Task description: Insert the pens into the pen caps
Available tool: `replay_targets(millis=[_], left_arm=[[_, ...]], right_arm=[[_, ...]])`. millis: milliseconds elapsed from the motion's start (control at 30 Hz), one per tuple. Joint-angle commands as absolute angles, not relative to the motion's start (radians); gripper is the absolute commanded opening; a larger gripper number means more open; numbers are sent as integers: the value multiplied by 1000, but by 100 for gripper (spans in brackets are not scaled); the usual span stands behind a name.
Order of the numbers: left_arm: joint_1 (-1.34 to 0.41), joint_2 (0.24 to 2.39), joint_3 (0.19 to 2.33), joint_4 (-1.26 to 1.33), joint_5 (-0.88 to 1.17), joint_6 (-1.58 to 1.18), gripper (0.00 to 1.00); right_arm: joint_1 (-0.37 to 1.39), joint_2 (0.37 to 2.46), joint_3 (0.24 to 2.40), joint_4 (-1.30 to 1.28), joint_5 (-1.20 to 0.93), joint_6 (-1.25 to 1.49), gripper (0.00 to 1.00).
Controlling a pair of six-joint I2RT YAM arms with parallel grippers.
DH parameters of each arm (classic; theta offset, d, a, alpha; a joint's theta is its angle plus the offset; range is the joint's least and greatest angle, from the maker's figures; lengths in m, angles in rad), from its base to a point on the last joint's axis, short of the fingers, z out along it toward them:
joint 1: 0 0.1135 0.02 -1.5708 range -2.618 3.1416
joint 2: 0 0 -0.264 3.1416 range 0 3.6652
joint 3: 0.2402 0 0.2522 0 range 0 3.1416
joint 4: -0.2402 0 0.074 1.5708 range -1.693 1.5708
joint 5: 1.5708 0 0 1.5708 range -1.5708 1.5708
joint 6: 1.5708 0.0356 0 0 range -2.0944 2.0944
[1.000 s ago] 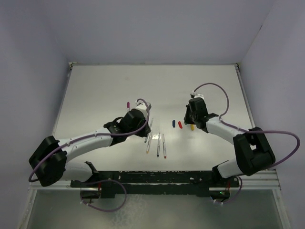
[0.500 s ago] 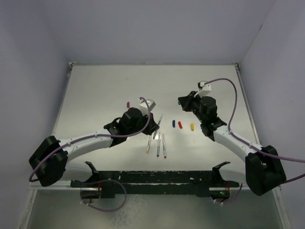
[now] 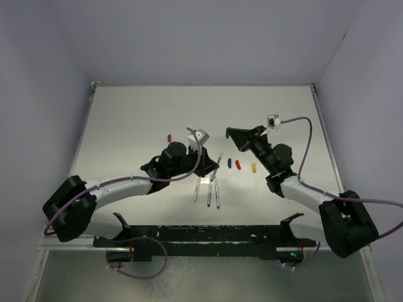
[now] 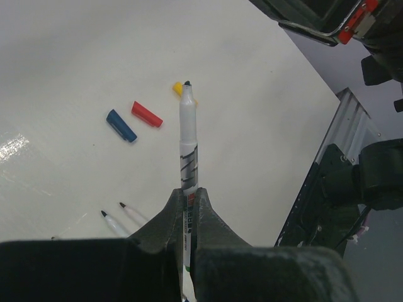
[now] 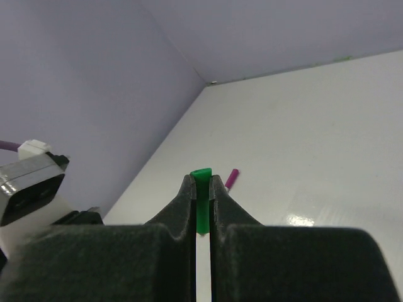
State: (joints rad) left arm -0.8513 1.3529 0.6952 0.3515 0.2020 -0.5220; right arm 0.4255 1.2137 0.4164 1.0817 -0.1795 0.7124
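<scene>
1. Green cap (image 5: 201,189) sits pinched between the right fingers (image 5: 186,196), which are closed tight on it. Its end pokes just past their tips, and it is raised above the desk (image 3: 138,113).
2. A silvery-white pen (image 4: 187,135) is clamped in the left fingers (image 4: 178,202), which are shut on its lower barrel. Its dark tip points away from the wrist, and the whole pen is lifted off the desk.
3. In the top view the held pen and the green cap are near each other but apart, over the middle of the desk. The pen's tip is turned toward the right arm.
4. Three loose caps lie on the desk in a short row between the two arms: a blue cap (image 3: 229,162), a red cap (image 3: 238,164) and a yellow cap (image 3: 254,167). Blue and red lie just beside each other, and yellow is a little farther off. From the left wrist view the yellow one is partly hidden behind the held pen's tip.
5. A purple cap (image 3: 169,136) lies alone on the far left side of the left arm, well apart from the row.
6. Three more pens (image 3: 208,192) lie side by side on the desk, toward the near edge, close under the left fingers in the top view. Two of their dark tips show at the lower left of the left wrist view.
</scene>
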Motion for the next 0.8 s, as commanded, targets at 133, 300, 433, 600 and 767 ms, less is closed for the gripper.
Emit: replay_targets(millis=[133,300,433,600,767], left_arm=[[-848,1352,698,466,181,-524,0],[-848,1346,698,470,163,-528,0],[-848,1342,698,471,150,-526,0],[-848,1330,703,469,132,-523,0],[-848,1325,710,471,136,-526,0]], right_arm=[[435,1265,392,1348,-252,874,0],[439,1282,381,1381,-258,891,0],[440,1285,378,1388,-264,897,0],[440,1287,379,1394,-270,900,0],[440,1301,381,1404,-274,902,0]])
